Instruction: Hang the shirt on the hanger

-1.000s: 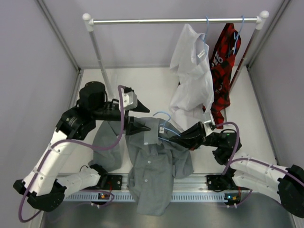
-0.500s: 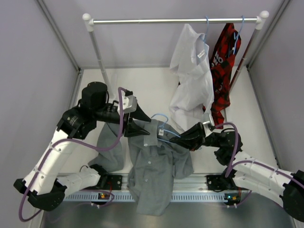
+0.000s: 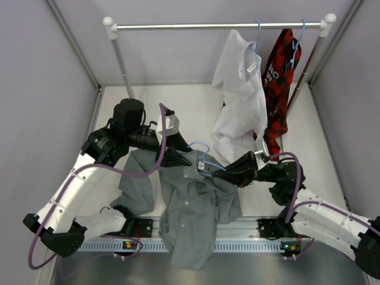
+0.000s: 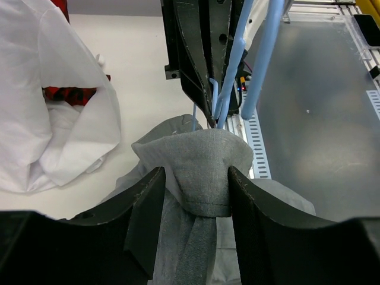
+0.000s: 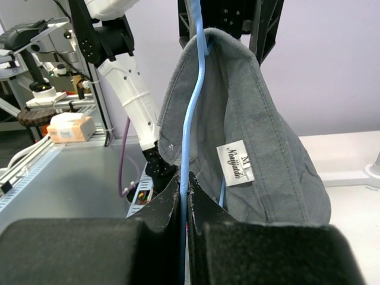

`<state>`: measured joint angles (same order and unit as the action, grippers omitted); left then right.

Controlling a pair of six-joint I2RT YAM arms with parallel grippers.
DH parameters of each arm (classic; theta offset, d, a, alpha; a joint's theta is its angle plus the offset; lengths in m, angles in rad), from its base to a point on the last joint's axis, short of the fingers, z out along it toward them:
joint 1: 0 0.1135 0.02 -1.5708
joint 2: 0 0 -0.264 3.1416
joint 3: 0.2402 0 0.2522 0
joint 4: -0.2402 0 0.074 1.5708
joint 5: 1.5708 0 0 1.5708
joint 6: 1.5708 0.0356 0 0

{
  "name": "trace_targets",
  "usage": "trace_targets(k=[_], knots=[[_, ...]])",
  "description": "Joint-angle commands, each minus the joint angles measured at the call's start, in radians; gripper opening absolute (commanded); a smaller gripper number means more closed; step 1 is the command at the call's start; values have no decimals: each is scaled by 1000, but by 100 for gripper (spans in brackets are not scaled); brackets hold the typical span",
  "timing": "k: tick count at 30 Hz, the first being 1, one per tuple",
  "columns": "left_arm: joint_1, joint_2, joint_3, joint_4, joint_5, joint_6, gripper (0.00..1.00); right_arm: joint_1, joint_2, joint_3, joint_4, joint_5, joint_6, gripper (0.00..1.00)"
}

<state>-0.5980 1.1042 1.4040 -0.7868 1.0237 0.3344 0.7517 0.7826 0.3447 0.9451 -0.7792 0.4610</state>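
The grey shirt (image 3: 193,214) hangs draped from the thin light-blue hanger (image 3: 202,146) in the middle, its tail reaching the near edge. My right gripper (image 3: 230,173) is shut on the hanger wire (image 5: 193,89), with the shirt's collar and size label (image 5: 267,130) just beyond its fingers. My left gripper (image 3: 180,159) is at the shirt's left shoulder. In the left wrist view its jaws (image 4: 196,173) are open and straddle a fold of grey fabric (image 4: 199,166), which touches the right finger. The hanger (image 4: 261,65) rises just behind the fold.
A white shirt (image 3: 240,95) and a red-and-black shirt (image 3: 279,77) hang on blue hangers from the metal rail (image 3: 190,26) at the back right. The rail's left upright (image 3: 124,71) stands close behind my left arm. A perforated mounting rail (image 3: 237,243) runs along the near edge.
My left arm has barely moved at the shirt's shoulder, and its jaws have narrowed around the fold. The right gripper holds the hanger almost unmoved.
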Motion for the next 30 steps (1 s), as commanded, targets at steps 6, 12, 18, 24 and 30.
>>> trace_targets(k=[6,12,18,24,30], knots=[[-8,-12,-5,6,56,-2,36,-8,-55,112,-107,-14,-90,0],[-8,-20,3,6,64,-2,0,-8,-65,119,-117,-6,-93,0],[-8,-43,18,4,-20,18,0,-8,-100,117,-257,134,-125,31],[-8,-110,-8,40,-250,-57,0,-8,-321,154,-902,673,-6,100],[-8,-205,-115,129,-390,-169,0,-8,-500,18,-1031,701,140,92]])
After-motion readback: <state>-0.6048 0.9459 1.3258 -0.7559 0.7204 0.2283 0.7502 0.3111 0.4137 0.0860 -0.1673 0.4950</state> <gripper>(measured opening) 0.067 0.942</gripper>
